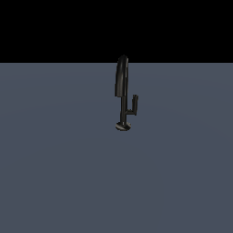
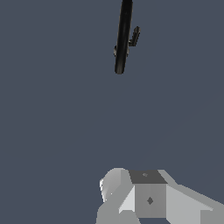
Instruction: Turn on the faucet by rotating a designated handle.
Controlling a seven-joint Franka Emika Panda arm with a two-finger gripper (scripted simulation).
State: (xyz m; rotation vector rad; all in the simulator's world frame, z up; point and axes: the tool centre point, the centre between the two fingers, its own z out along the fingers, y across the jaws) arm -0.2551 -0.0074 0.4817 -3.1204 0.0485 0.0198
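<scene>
The glossy black faucet point(image 1: 122, 91) stands upright on a round disc base point(image 1: 123, 127), its thick spout curving over the top. The handle point(image 1: 133, 106), a thin L-shaped lever ending in an upright stub, branches from the stem toward the exterior view's right. The wrist view looks down on the faucet point(image 2: 123, 39), with the handle point(image 2: 134, 36) showing beside the spout. Grey and white parts of my gripper point(image 2: 146, 194) fill the frame's edge, well apart from the faucet and touching nothing. Its fingers are not distinct enough to judge the gap. The arm does not appear in the exterior view.
The faucet stands on a flat blue-grey floor point(image 1: 54, 173) that spreads in every direction. A black background lies beyond the floor's far edge.
</scene>
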